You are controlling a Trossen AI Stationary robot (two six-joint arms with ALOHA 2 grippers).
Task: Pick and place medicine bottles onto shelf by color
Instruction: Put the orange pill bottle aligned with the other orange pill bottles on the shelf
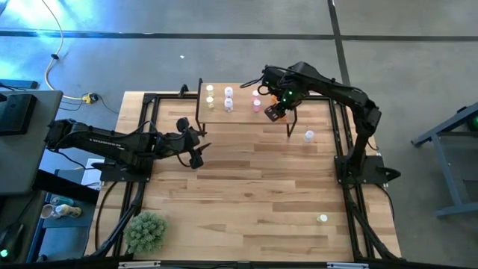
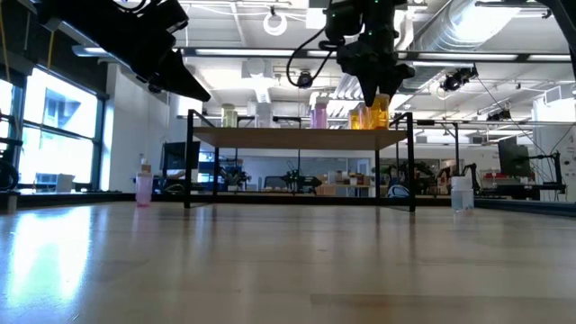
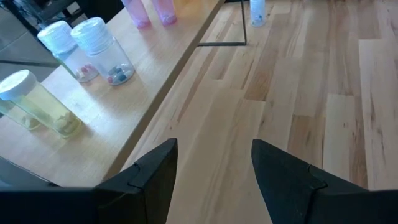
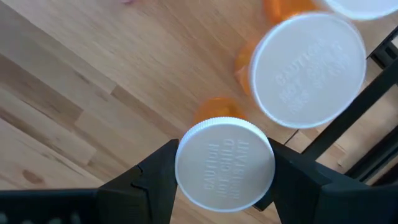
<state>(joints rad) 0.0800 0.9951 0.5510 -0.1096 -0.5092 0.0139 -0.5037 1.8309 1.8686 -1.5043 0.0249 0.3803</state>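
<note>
High view: right end effector (image 1: 275, 112) over the shelf (image 1: 243, 113); left end effector (image 1: 196, 146) open above the tabletop (image 1: 246, 194). Low view: orange bottle (image 2: 379, 110) gripped above the shelf. Right wrist view: caps faintly read "CAUTION"; another orange bottle (image 4: 309, 68) crowds beside.

From overhead my right claw (image 1: 276, 112) hides the orange bottle's body | right wrist: third orange bottle (image 4: 309, 68) cut by frame edge | left wrist: pink bottles (image 3: 151, 10) cropped, caps unseen
</note>
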